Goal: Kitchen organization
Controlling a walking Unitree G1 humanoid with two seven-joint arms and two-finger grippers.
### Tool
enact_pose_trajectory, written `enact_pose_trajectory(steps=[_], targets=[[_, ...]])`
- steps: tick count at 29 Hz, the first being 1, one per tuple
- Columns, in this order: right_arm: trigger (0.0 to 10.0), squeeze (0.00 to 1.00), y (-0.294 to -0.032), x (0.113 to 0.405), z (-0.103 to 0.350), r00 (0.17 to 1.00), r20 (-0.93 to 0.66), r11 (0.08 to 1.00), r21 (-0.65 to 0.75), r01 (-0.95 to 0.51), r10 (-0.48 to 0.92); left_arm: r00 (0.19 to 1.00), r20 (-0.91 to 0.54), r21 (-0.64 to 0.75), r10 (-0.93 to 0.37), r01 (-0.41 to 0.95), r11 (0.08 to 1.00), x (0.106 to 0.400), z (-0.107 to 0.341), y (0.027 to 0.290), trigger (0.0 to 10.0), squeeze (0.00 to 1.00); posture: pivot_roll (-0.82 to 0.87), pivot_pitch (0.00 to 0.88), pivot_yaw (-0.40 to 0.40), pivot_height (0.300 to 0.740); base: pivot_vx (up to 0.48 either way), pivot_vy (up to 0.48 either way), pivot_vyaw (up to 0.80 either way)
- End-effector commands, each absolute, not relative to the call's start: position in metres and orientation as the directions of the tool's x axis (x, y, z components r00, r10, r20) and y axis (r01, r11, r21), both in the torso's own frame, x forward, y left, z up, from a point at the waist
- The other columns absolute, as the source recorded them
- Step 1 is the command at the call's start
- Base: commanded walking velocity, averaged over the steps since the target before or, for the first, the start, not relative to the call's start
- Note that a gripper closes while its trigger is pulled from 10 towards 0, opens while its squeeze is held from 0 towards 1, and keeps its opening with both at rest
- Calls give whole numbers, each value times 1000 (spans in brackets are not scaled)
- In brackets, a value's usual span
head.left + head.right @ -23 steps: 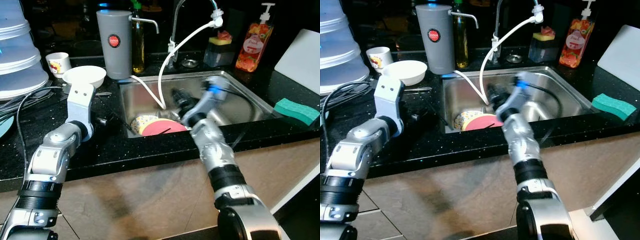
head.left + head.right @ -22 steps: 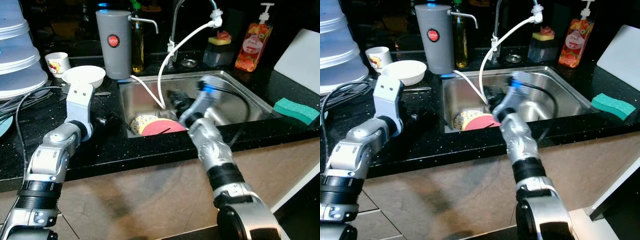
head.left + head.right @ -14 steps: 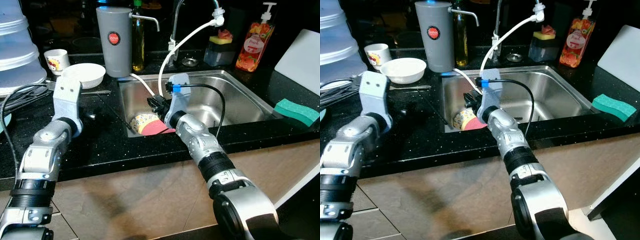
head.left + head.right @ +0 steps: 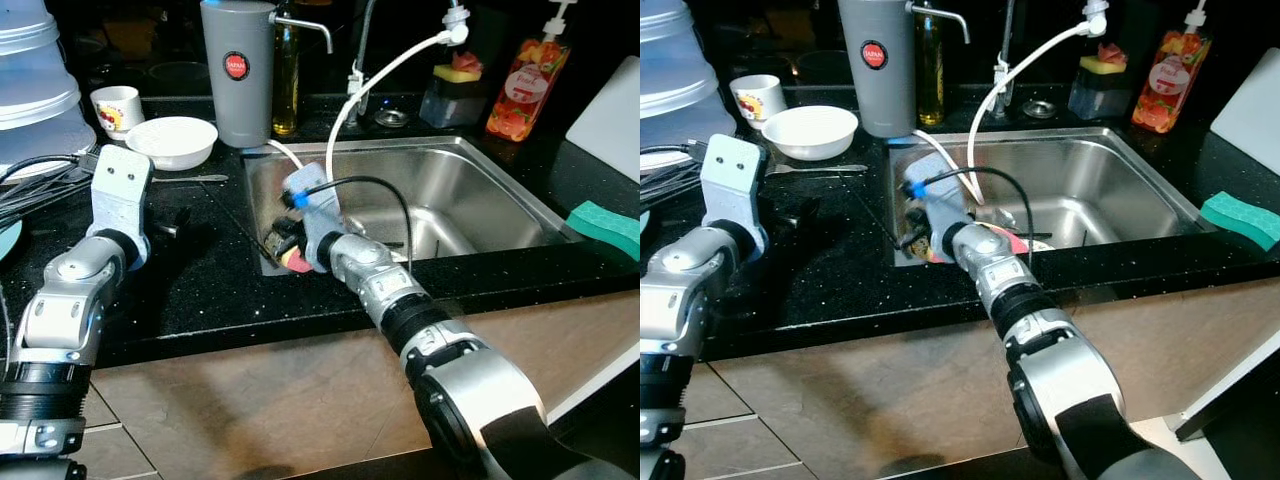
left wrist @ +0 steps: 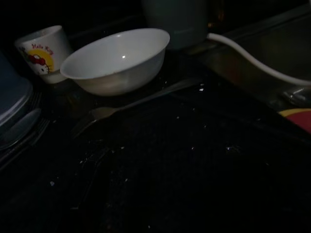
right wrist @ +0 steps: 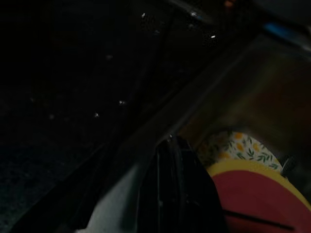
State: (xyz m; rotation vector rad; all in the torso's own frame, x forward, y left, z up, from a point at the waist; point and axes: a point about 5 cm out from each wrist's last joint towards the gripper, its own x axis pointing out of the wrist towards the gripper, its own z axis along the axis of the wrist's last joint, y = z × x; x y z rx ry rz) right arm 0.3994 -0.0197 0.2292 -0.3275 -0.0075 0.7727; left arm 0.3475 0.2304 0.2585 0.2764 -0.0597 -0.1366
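A red plate [image 6: 252, 199] with a yellow rim lies on a floral plate [image 6: 238, 145] in the front left corner of the steel sink [image 4: 480, 200]. My right gripper [image 4: 283, 238] is down in that corner, right beside the plates. In the right wrist view its black fingers [image 6: 175, 194] look pressed together, next to the red plate's rim. My left gripper [image 4: 178, 222] rests low over the black counter, left of the sink. Ahead of it are a white bowl [image 5: 116, 60], a fork [image 5: 136, 99] and a white mug [image 5: 43, 51].
A grey canister [image 4: 240, 70] and an oil bottle stand behind the sink's left corner. A white hose [image 4: 370, 85] hangs from the tap into the sink. A soap bottle [image 4: 522, 85] stands at the back right, a green sponge [image 4: 608, 225] on the right counter, and stacked plastic containers [image 4: 35, 90] at far left.
My right arm has swung left across the sink, from its middle into the front left corner by the plates. The left arm has drifted slightly left, and the view has shifted a little.
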Motion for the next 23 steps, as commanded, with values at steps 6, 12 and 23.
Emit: enact_pose_trajectory(steps=[6,12,23], targets=[[0,0,-14,399,235,691,-126,632,-314,-708,712,988,37,321,-153,133,938,343,259,232,10000,0,85,147,-47,740,0,0,0],[0,0,-12,399,240,688,-100,640,-293,-710,718,987,37,323,-154,134,937,343,260,232,10000,0,85,145,-47,740,0,0,0],[10000,1000,-19,403,265,680,21,672,-175,-720,733,985,41,320,-169,147,936,345,261,228,10000,0,83,137,-43,740,0,0,0]])
